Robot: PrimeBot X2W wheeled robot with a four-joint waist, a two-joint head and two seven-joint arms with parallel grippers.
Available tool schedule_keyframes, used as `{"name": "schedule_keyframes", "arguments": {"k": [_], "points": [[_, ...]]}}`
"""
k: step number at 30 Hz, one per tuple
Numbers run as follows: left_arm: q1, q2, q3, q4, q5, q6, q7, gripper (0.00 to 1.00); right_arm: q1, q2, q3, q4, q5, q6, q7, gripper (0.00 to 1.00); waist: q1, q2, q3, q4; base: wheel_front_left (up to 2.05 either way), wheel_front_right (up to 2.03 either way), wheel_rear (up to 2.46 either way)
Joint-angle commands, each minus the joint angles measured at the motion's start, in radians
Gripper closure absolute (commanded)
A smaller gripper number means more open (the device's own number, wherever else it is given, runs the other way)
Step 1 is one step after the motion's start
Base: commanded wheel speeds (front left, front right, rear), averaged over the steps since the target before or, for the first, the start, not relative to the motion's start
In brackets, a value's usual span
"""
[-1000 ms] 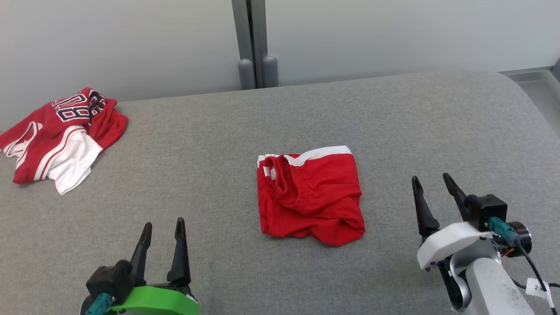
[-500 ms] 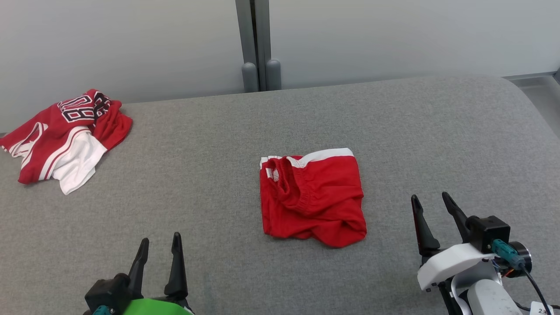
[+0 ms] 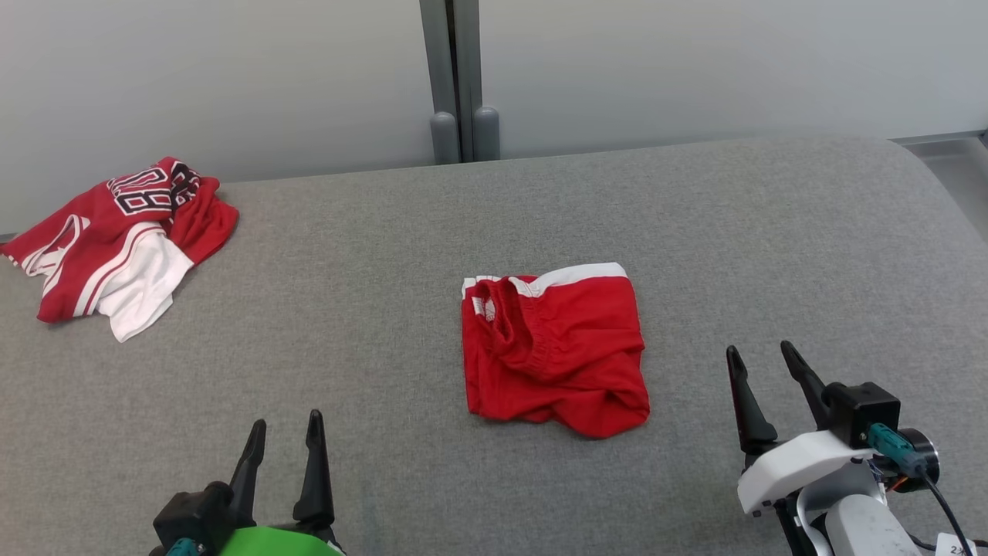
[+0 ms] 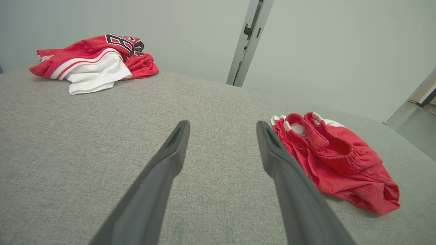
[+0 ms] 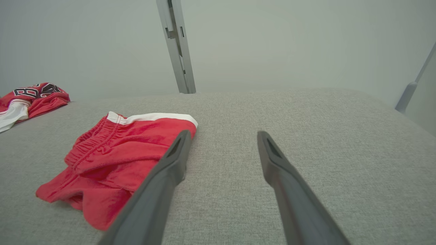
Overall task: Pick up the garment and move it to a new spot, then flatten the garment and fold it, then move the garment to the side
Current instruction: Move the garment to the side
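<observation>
Red shorts [image 3: 554,351] folded, mid grey tabletop [image 3: 386,255]. Left hand [image 3: 286,418], right hand [image 3: 759,347]: fingers apart, empty. Risk: pinching top layer only, so fold opens during sideways move.

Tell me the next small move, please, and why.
Probably ease the right gripper toward the shorts to grip their near edge: they lie folded, untouched, and it is open and nearer to them than the left gripper, also open.
</observation>
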Motion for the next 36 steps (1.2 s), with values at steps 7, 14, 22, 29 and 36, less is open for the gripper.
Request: {"name": "schedule_keyframes", "arguments": {"k": [7, 14, 22, 29, 36], "points": [[-0.025, 0.003, -0.008, -0.008, 0.0, 0.004, 0.0, 0.0, -0.056, -0.004, -0.007, 0.058, -0.035, -0.001, -0.001, 0.0, 0.0, 0.0, 0.013, 0.023, 0.0, 0.0, 0.0], [-0.05, 0.003, -0.009, -0.025, 0.011, 0.006, 0.0, 0.0, -0.22, -0.004, -0.008, 0.099, -0.118, -0.001, 0.169, 0.0, 0.0, 0.0, 0.061, 0.051, 0.0, 0.0, 0.0], [-0.083, 0.003, -0.017, -0.023, -0.001, 0.008, 0.0, 0.0, -0.359, -0.014, 0.014, 0.159, -0.128, -0.001, 0.398, 0.0, 0.0, 0.0, 0.126, 0.108, 0.0, 0.0, 0.0], [-0.1, 0.003, -0.026, -0.021, -0.014, 0.01, 0.0, 0.0, -0.38, -0.037, 0.049, 0.233, -0.083, -0.001, 0.536, 0.0, 0.0, 0.0, 0.159, 0.152, 0.0, 0.0, 0.0], [-0.105, 0.003, -0.03, -0.02, -0.014, 0.011, 0.0, 0.0, -0.366, -0.035, 0.078, 0.29, -0.02, -0.001, 0.588, 0.0, 0.0, 0.0, 0.171, 0.165, 0.0, 0.0, 0.0]]}}
